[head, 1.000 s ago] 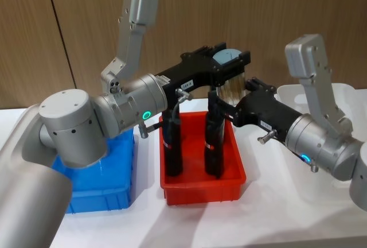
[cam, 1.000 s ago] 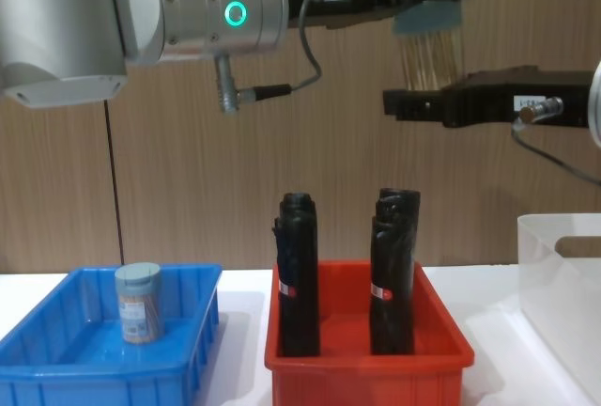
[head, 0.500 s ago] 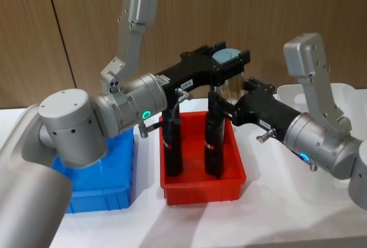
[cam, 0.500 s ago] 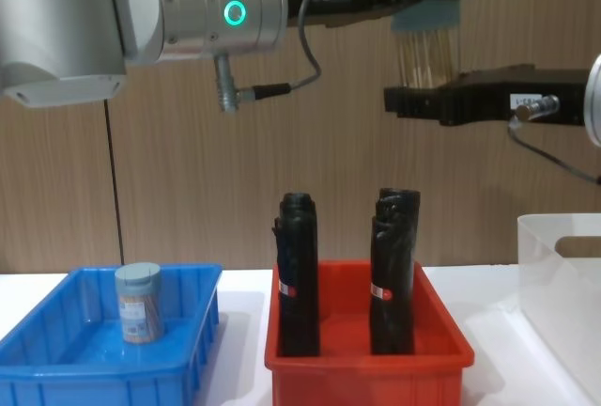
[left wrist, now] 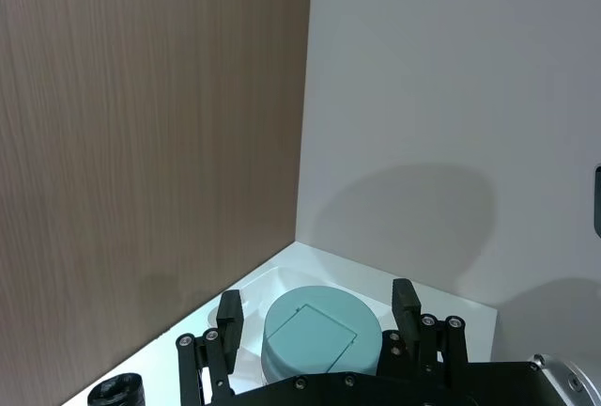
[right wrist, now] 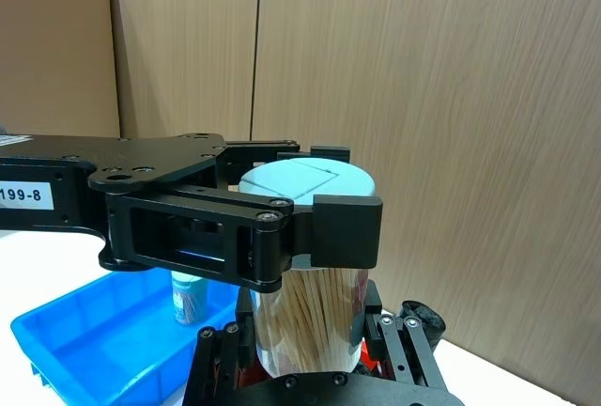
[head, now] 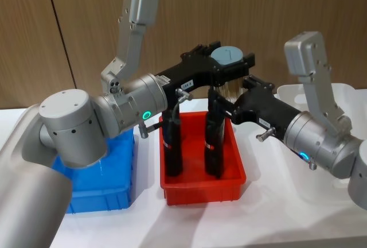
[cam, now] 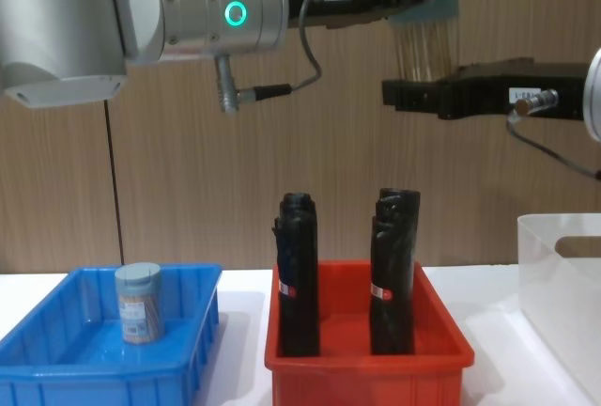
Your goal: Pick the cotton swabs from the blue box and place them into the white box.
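One cotton swabs jar (right wrist: 310,274) pinched by right gripper; left gripper (right wrist: 282,227), marked "199-8", spread round its lid.

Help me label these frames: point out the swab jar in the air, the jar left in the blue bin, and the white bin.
Lifted swab jar (right wrist: 310,331), right wrist view, clear side.
Second swab jar (cam: 140,304), chest view, body.
White bin (cam: 554,303), chest view, front wall.

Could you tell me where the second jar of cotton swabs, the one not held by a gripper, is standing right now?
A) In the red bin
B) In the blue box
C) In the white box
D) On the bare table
B: the free jar of cotton swabs stands upright inside the blue box, left of the red bin.
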Controlling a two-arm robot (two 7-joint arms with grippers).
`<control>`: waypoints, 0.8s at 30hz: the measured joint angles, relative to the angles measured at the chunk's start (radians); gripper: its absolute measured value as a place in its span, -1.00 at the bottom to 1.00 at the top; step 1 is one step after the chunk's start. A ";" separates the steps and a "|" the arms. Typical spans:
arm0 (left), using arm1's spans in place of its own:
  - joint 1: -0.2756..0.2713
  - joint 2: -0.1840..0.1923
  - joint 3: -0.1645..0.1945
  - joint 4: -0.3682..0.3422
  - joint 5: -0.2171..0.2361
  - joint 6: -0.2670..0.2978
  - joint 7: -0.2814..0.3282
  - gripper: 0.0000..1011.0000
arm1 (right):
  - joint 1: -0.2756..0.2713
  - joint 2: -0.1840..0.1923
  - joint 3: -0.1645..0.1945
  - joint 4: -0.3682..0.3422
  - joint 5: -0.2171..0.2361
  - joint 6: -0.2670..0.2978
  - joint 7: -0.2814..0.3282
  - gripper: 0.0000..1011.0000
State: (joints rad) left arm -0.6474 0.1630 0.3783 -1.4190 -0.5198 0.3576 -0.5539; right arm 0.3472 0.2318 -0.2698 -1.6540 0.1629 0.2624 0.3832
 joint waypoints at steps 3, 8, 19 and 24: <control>0.000 0.000 0.000 0.000 0.000 0.000 0.000 0.98 | 0.000 0.001 0.000 -0.001 0.002 -0.001 -0.002 0.23; 0.000 0.000 0.000 0.000 0.000 0.000 0.000 0.98 | -0.002 0.002 -0.001 -0.002 0.004 -0.003 -0.004 0.23; 0.000 0.000 0.000 0.000 0.000 0.000 0.000 0.98 | -0.013 0.014 0.004 0.014 0.021 -0.007 -0.019 0.23; 0.000 0.000 0.000 0.000 0.000 0.000 0.000 0.98 | -0.023 0.024 0.015 0.035 0.035 -0.011 -0.036 0.23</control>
State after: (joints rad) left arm -0.6474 0.1630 0.3781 -1.4190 -0.5197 0.3577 -0.5539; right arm 0.3246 0.2562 -0.2549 -1.6194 0.1975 0.2512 0.3473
